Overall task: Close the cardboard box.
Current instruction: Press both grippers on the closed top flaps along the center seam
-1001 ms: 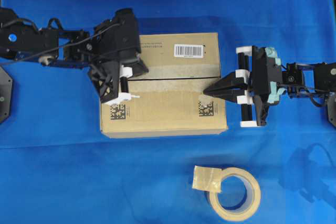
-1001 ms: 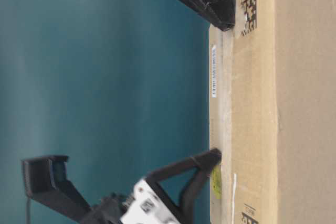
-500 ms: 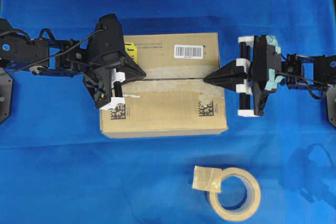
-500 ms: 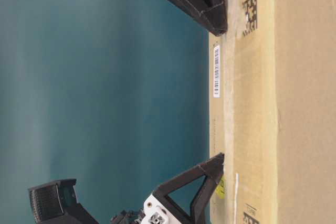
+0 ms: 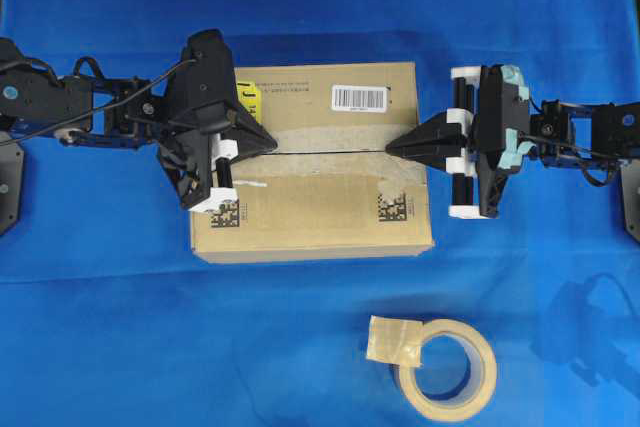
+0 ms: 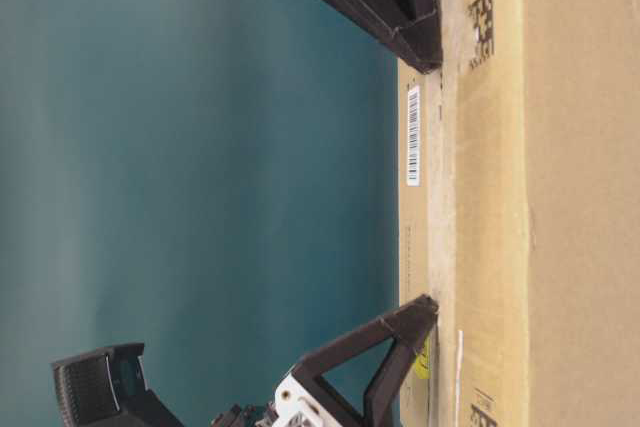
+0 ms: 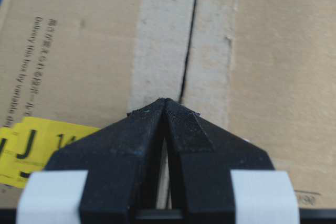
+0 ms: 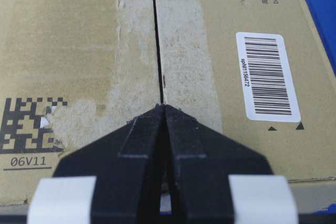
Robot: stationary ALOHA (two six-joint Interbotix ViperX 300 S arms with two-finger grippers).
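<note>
the cardboard box (image 5: 313, 162) sits mid-table on the blue cloth (image 5: 100, 327), top flaps folded flat with a thin seam. left pincer (image 5: 272, 143) and right pincer (image 5: 390, 149) both pinched together, tips on the seam at opposite ends. tape roll (image 5: 446, 368) nearby.
</note>
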